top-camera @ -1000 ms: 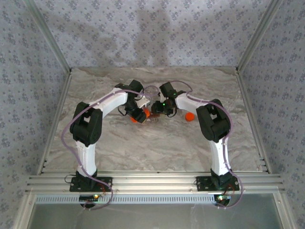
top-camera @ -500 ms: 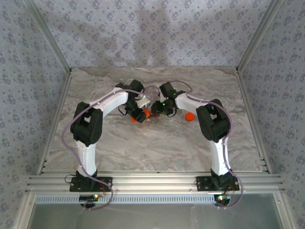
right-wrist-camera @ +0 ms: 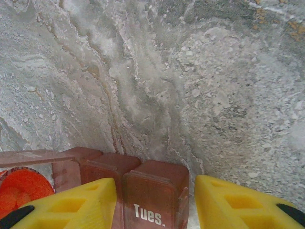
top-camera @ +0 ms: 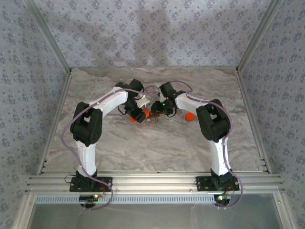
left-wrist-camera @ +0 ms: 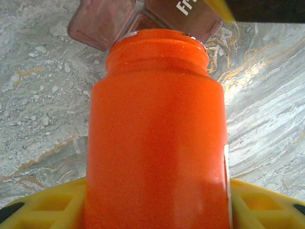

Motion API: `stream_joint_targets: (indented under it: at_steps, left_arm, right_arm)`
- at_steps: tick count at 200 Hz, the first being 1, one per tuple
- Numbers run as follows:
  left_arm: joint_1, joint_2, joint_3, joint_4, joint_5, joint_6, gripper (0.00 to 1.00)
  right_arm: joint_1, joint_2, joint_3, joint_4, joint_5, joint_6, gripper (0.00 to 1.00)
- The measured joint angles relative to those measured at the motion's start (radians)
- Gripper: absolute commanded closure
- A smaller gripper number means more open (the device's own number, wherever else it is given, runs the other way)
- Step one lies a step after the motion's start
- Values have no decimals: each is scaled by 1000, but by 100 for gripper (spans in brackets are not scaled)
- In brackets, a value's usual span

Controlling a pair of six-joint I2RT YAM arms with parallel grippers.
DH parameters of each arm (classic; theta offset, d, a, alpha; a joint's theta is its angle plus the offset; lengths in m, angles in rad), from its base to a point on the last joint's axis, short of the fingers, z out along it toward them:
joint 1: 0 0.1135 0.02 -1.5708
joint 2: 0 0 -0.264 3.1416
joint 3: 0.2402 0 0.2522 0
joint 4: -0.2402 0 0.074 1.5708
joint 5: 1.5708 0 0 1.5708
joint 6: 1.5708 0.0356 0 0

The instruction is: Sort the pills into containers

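My left gripper (left-wrist-camera: 157,210) is shut on the orange bottle (left-wrist-camera: 157,119), which lies tilted with its open mouth against the reddish-brown containers (left-wrist-camera: 100,24). In the right wrist view the bottle's mouth (right-wrist-camera: 21,191) shows at lower left, with orange lumps inside that may be pills. My right gripper (right-wrist-camera: 155,200) is shut on the containers (right-wrist-camera: 162,174), its yellow fingers (right-wrist-camera: 71,205) either side of the compartment marked "Tues.". From above, the left gripper (top-camera: 138,114) and right gripper (top-camera: 157,110) meet at mid-table over the bottle (top-camera: 146,113) and containers (top-camera: 153,117).
An orange cap (top-camera: 189,116) lies on the marble table (top-camera: 157,148) just right of the right gripper. Patterned walls and metal frame rails (top-camera: 152,181) enclose the table.
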Motion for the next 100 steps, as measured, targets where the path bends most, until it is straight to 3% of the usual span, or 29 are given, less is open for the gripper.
stream_joint_targets:
  at_steps: [100]
  left_arm:
    - [0,0,28,-21,-3,10,100]
  right_arm:
    - [2,2,3,0,0,0,51]
